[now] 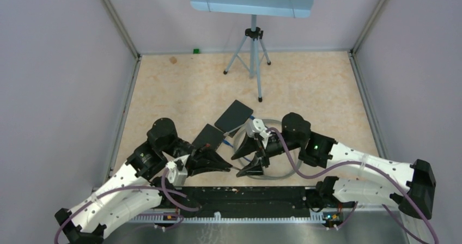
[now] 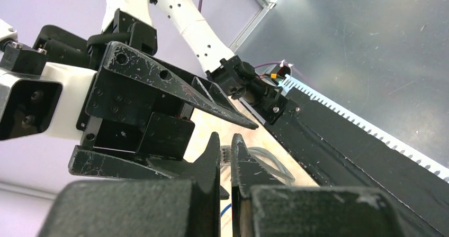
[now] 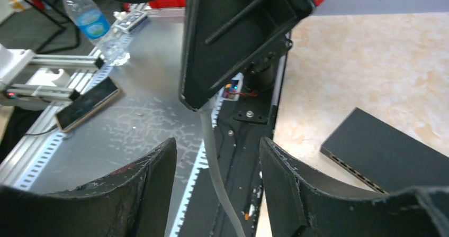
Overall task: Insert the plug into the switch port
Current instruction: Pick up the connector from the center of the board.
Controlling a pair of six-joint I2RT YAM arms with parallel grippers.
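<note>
My left gripper (image 1: pixel 232 169) is shut on the clear plug (image 2: pixel 226 155), which shows between its fingertips (image 2: pixel 214 147) in the left wrist view. The grey cable (image 1: pixel 283 170) runs from the plug in a loop on the table. My right gripper (image 1: pixel 237 166) is open and faces the left one; the cable (image 3: pixel 216 168) hangs between its fingers (image 3: pixel 159 168) without touching them. The left gripper (image 3: pixel 238 30) hangs just ahead of it. A black switch (image 1: pixel 208 136) lies behind the left gripper. In the right wrist view a switch (image 3: pixel 386 152) shows a row of ports along its near edge.
A second black box (image 1: pixel 234 116) lies behind the first. A tripod stand (image 1: pixel 251 59) stands at the back middle. A black rail (image 1: pixel 245 197) runs along the table's near edge between the arm bases. Grey walls close both sides.
</note>
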